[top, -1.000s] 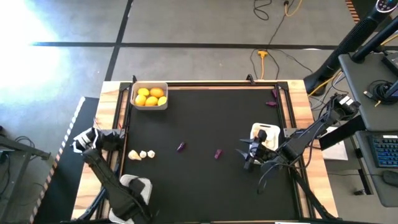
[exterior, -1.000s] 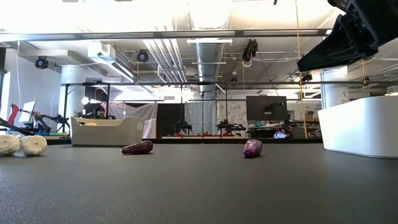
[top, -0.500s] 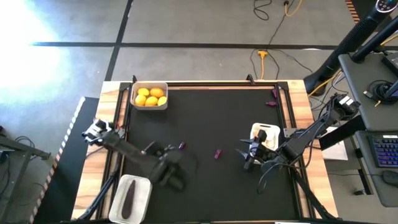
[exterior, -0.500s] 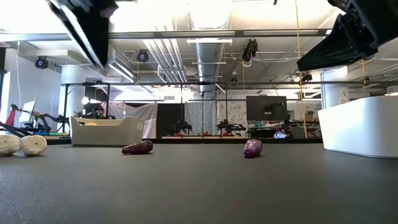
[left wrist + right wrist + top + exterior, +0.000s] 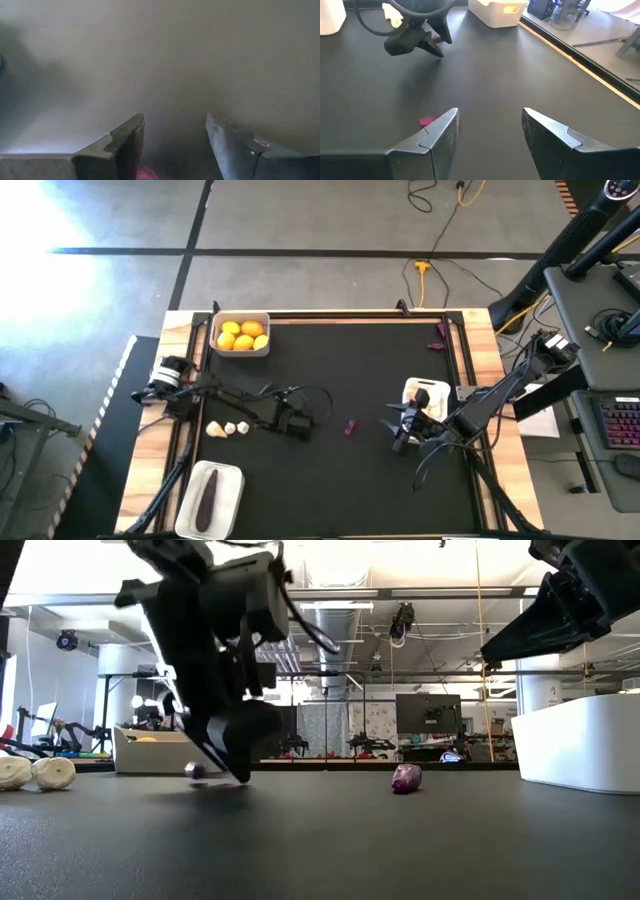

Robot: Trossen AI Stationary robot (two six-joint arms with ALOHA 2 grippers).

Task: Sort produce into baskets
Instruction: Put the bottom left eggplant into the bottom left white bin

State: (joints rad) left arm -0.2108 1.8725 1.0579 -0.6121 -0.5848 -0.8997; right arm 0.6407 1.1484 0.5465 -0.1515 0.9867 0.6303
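Status | my left gripper (image 5: 297,423) low over a small eggplant (image 5: 196,771) at mid-table, fingers spread, nothing held; second eggplant (image 5: 351,426) just beside | my right gripper (image 5: 398,430) parted, empty, beside white basket (image 5: 425,394)

Five yellow-orange citrus fruits (image 5: 242,335) fill the pale basket (image 5: 265,346) at the far left corner, a long dark eggplant (image 5: 208,498) lies lengthwise in the near-left basket (image 5: 232,476), and a third basket (image 5: 417,389) sits at the right side. Loose on the worktop lie white garlic bulbs (image 5: 228,428) in a row at left, a tiny purple eggplant (image 5: 351,426) near the middle, and another small purple piece (image 5: 437,346) by the far right edge.
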